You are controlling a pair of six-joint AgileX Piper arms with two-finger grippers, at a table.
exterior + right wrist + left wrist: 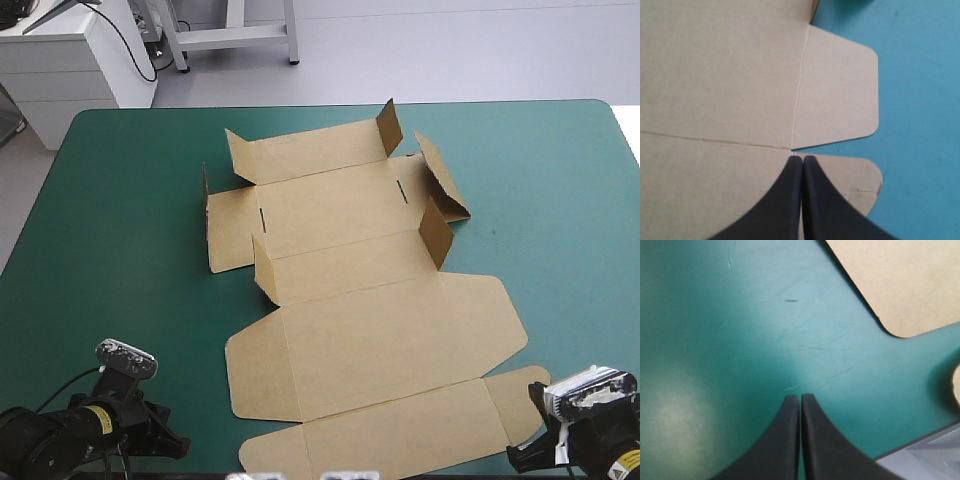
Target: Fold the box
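**A:** What do you get beyond the worktop?

**B:** You'll see pale grey floor past its far edge. At the far left corner stands a white cabinet with drawers. Just beside it are the legs of a pale metal frame.

**A:** And the worktop itself?

**B:** It has a teal-green cover with rounded far corners. In your left wrist view you can make out fine scratches, one short dark mark and a soft sheen of light.
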